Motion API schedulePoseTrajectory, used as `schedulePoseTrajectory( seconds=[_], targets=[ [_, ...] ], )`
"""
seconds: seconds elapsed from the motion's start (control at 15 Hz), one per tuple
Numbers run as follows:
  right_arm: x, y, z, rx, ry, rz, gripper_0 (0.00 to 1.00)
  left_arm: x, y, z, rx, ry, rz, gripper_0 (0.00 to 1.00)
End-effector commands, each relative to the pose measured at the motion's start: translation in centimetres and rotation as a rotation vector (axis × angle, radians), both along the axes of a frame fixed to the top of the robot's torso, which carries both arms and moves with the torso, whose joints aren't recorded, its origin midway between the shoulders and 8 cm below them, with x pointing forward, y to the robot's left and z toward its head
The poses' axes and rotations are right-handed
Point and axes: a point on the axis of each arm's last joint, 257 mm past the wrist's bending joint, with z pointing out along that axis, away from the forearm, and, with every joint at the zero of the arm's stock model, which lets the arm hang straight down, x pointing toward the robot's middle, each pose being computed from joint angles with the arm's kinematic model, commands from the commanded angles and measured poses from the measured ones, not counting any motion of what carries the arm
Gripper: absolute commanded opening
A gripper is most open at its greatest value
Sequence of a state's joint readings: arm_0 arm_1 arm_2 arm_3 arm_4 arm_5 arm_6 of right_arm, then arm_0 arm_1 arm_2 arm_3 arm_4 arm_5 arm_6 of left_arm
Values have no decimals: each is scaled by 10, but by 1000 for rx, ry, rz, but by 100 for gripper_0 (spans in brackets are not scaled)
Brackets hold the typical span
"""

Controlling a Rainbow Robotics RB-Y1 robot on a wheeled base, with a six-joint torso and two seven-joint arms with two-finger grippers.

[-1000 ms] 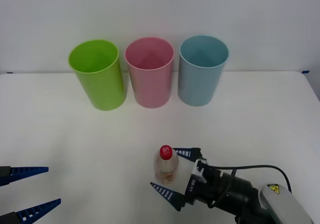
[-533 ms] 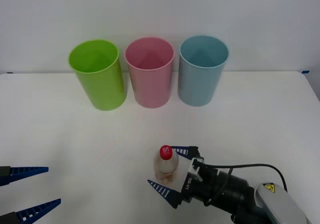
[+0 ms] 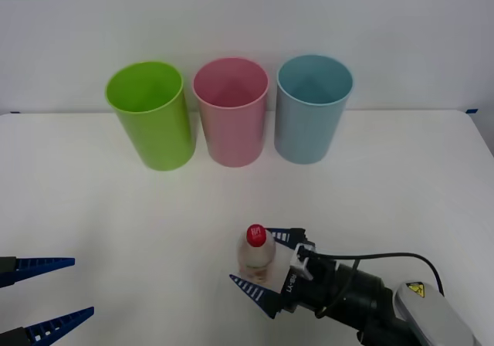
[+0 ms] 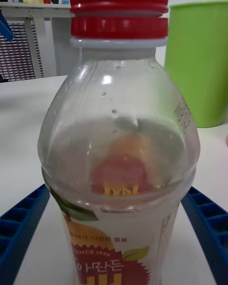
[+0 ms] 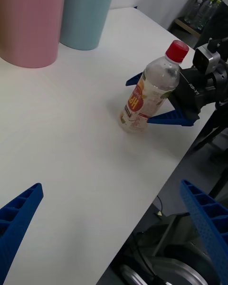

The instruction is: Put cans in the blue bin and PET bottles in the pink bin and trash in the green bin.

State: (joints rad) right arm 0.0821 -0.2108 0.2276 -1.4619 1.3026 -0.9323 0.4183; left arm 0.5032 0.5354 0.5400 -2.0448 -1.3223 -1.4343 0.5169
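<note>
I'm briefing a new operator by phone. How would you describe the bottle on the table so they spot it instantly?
On the white table, three tall bins stand in a row at the back. Nearer the robot, in front of the pink bin, a small bottle stands upright between the open blue fingers of the right gripper. It is clear plastic with a red cap and is shorter than the bins.

Right end effector [image 3: 266,273] straddles upright PET bottle [image 3: 255,254].
</note>
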Motion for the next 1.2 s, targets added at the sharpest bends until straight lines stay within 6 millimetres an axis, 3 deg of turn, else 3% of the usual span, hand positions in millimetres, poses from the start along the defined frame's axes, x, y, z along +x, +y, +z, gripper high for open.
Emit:
schedulePoseTrajectory(
  seconds=[0.07,1.2],
  targets=[
    [0,1,0,-1,-5,2,0,0,0,0,0,0,0,100],
    [-2,0,1,2,-14,5,0,0,0,0,0,0,0,100]
  ],
)
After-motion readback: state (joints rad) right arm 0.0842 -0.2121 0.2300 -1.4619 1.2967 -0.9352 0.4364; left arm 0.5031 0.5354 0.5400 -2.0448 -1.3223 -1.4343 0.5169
